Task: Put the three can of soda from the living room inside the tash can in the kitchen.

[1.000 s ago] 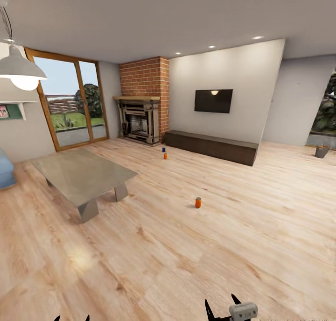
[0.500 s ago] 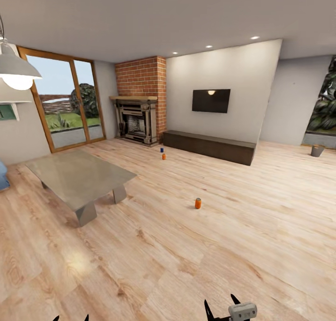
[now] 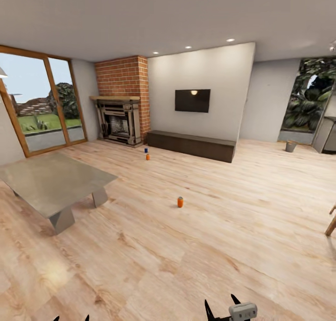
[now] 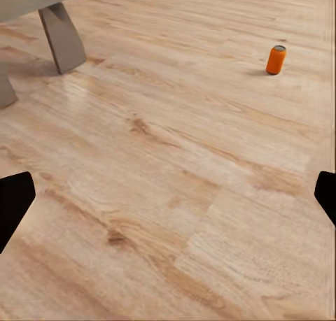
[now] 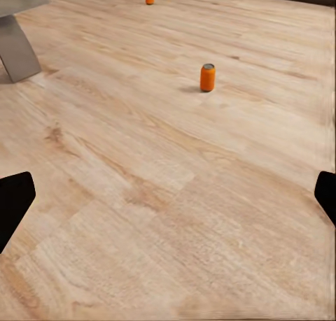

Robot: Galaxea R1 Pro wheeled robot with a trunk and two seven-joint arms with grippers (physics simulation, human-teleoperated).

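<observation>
Cans first: nearest orange can (image 3: 180, 202) stands upright on the bare wood floor (image 3: 210, 246), mid-room, well ahead of us. Two more sit far off near the fireplace (image 3: 117, 123): a blue can (image 3: 146, 150) and a second orange can (image 3: 148, 157) just beside it. We can't tell whether they touch. Trash can (image 3: 290, 146) is far right, by the window with the plant.

Left gripper (image 4: 168, 195) has its fingers spread wide with nothing between them, only floor. Right gripper (image 5: 168, 195) is likewise wide open and empty. We judge no can is collected yet, so the task is at the start.

Risks from here:
- Cans are small and light-looking on a slick floor. A fingertip clipping one on approach would likely tip it and let it roll.
- Low table (image 3: 51, 183) sits near left. Swinging the base that way could catch a table leg (image 4: 63, 38).
- The far pair stand close together, so reaching for one may knock over the other.
- Long carry to the trash can: a weak grip could drop a can on the way.
</observation>
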